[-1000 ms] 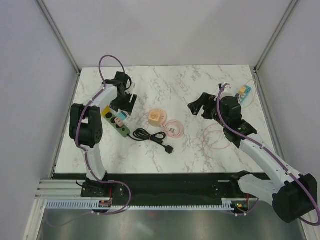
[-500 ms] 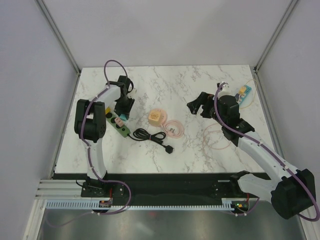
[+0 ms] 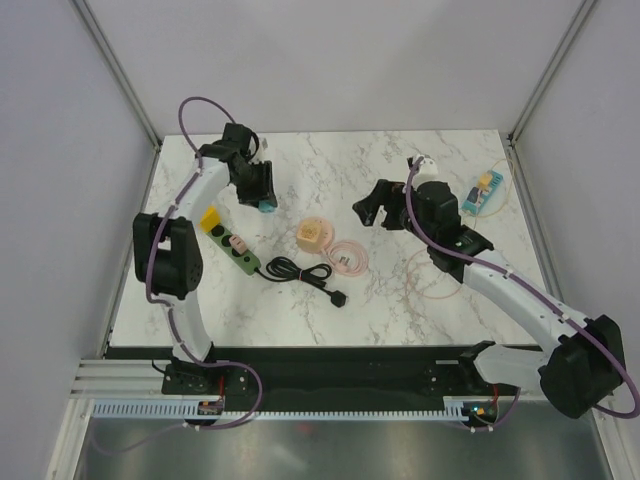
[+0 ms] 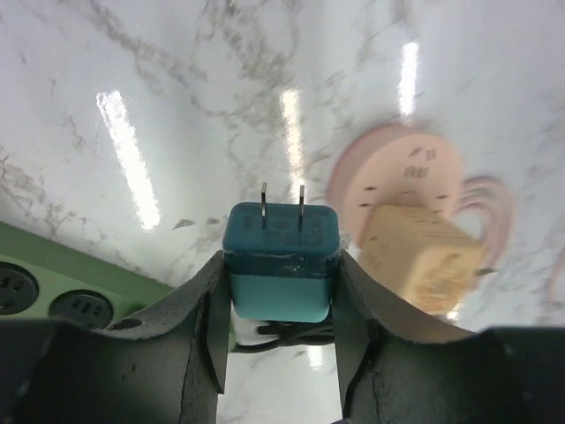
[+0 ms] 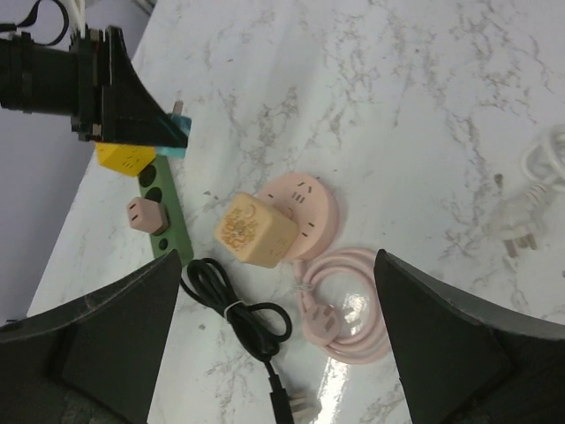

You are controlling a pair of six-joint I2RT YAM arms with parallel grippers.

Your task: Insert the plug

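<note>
Teal plug — green strip, pink socket near.

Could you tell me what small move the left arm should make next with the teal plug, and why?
Probably lift the teal plug and move it right toward the right gripper, to hand it over. The left gripper holds it clear of the table, prongs pointing away from the pink round socket, which seems to have free slots beside the cream adapter. The green strip is another candidate.

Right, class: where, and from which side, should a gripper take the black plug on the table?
Probably take the black plug by its body, across its two long sides, from above: it lies flat on the table, cord trailing from its back end.
</note>
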